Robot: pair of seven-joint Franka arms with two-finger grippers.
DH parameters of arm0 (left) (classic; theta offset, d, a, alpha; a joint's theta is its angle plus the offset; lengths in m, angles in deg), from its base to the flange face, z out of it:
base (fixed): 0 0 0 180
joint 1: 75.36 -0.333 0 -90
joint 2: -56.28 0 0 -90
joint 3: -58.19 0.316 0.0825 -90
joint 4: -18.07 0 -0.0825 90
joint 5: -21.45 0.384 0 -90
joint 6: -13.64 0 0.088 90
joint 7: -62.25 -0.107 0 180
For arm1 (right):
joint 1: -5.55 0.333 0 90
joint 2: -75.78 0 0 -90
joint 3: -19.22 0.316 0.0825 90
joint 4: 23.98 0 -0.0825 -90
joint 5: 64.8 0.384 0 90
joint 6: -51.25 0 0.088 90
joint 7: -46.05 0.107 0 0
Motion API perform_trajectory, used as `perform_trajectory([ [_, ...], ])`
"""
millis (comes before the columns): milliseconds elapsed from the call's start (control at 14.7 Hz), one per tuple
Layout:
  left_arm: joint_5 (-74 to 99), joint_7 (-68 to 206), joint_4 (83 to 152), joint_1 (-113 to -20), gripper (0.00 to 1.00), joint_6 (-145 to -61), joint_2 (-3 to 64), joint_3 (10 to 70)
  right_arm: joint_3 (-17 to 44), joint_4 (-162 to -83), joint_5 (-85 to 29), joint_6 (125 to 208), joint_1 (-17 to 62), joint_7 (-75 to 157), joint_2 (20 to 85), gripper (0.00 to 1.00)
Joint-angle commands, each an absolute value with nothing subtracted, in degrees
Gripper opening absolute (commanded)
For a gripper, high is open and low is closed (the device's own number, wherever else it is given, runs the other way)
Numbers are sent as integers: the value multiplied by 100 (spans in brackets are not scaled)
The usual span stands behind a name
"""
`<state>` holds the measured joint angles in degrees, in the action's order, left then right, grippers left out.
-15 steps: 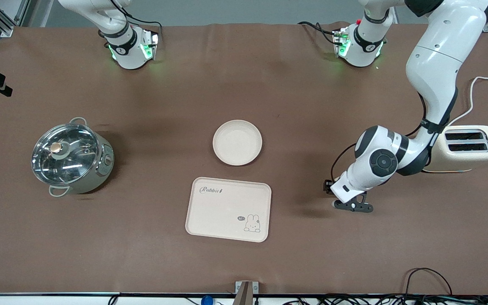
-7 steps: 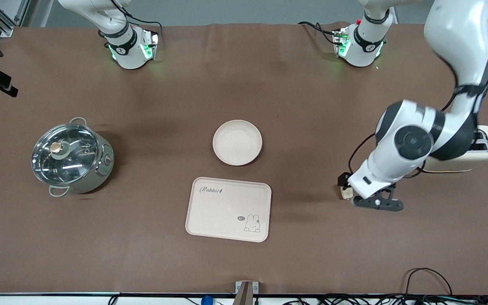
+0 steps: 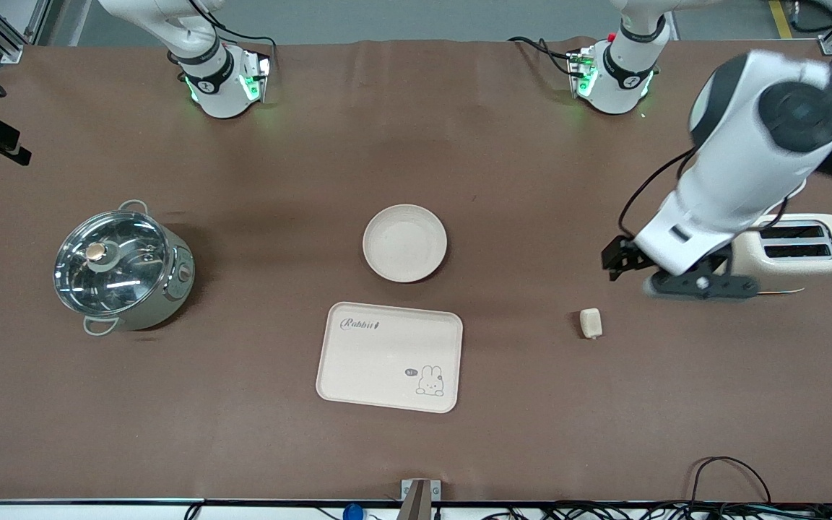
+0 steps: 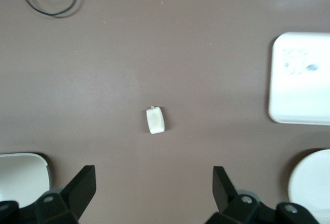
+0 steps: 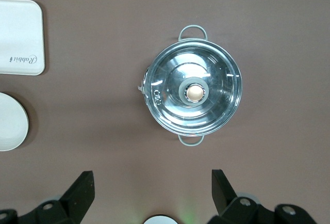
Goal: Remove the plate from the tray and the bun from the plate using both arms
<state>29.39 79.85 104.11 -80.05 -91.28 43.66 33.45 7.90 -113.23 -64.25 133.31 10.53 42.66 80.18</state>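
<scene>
The bun [image 3: 590, 323] lies alone on the brown table, toward the left arm's end, level with the tray; it also shows in the left wrist view [image 4: 155, 120]. The round cream plate [image 3: 404, 243] sits mid-table, just farther from the front camera than the tray; its edge shows in both wrist views [image 4: 312, 185] [image 5: 11, 122]. My left gripper [image 3: 617, 263] hangs open and empty in the air over the table between the bun and the toaster, its jaws wide apart [image 4: 153, 188]. My right gripper [image 5: 153, 190] is open and empty, high over the pot's side of the table; the arm waits.
A rectangular cream tray [image 3: 389, 357] with a rabbit drawing lies nearer the front camera than the plate. A steel pot with a glass lid [image 3: 121, 269] stands toward the right arm's end. A cream toaster [image 3: 799, 250] stands at the left arm's end, its cord trailing off.
My left gripper has risen from low over the table and drawn back toward the toaster, and the bun now lies uncovered on the table. Nothing else moved.
</scene>
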Motion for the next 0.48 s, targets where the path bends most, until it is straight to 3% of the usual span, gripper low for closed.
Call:
perform_trajectory([
  [0, 2507, 7887, 10508, -7686, 100, -8527, 5160, 4058, 797, -11398, -6375, 13325, 1074, 4377, 8105, 100],
  [272, 2295, 7253, 10876, -7037, 100, -7953, 5767, 5306, 797, -11398, -6375, 13325, 1074, 4377, 8105, 100],
  [407, 2286, 7306, 11323, -6886, 100, -8013, 6171, 5440, 797, -11398, -6375, 13325, 1074, 4377, 8105, 100],
])
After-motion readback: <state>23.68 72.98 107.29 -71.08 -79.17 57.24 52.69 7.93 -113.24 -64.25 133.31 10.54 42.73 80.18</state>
